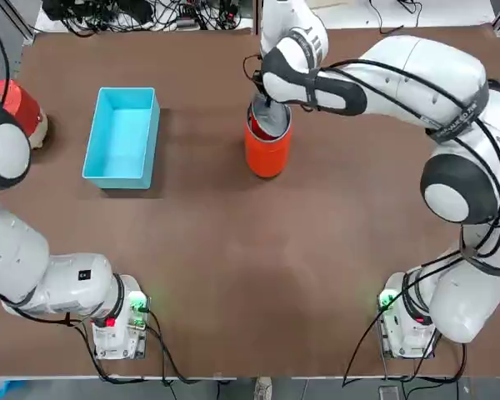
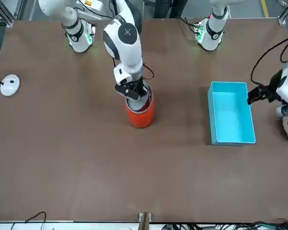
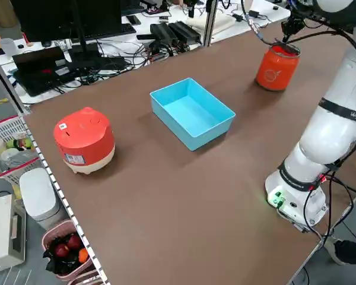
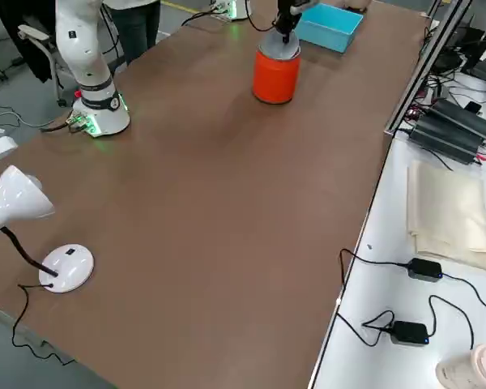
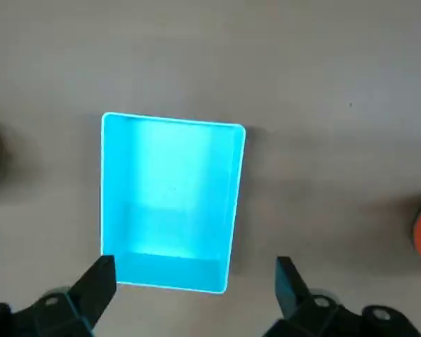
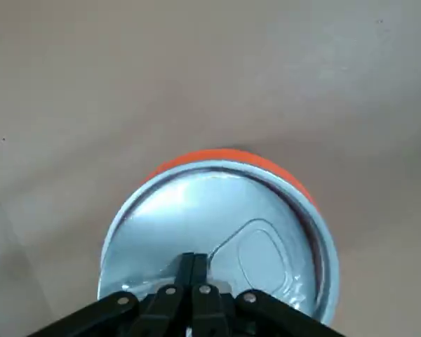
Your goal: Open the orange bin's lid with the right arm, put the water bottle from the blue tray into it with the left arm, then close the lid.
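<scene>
We pressed the pinched-shut right pincer (image 6: 191, 261) squarely on the lid (image 6: 217, 232); left pincer (image 5: 196, 284) gaped wide above the empty blue tray (image 5: 119, 210).

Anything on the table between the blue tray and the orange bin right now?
No. In the top view only bare brown table separates the blue tray from the orange bin.
</scene>
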Tool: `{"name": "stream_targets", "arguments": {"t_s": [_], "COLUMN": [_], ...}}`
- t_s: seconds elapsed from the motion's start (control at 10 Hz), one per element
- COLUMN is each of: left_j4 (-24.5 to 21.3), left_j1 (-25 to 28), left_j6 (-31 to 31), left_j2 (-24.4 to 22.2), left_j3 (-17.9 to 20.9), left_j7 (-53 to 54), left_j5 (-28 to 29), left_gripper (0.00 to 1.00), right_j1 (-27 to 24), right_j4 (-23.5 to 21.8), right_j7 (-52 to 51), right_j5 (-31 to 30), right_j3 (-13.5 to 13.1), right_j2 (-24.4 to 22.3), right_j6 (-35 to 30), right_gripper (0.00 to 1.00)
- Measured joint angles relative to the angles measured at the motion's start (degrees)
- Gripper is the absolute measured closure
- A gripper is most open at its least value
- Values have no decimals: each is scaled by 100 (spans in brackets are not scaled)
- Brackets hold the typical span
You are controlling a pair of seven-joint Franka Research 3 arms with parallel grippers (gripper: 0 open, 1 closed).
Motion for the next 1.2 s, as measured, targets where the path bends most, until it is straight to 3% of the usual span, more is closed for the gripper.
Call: {"name": "stream_targets", "arguments": {"t_s": [0.8, 1.2], "left_j4": [-19, 12], "left_j1": [-170, -175], "left_j6": [0, 7], "left_j2": [4, 2], "left_j3": [15, 10], "left_j7": [67, 67], "left_j5": [-2, -2], "left_gripper": [0, 0], "right_j1": [51, 48], "right_j4": [36, 375], "right_j7": [338, 335], "right_j5": [-421, -420], "right_j3": [14, 11], "right_j2": [292, 309], "right_j6": [285, -313], "right_gripper": [99, 99]}}
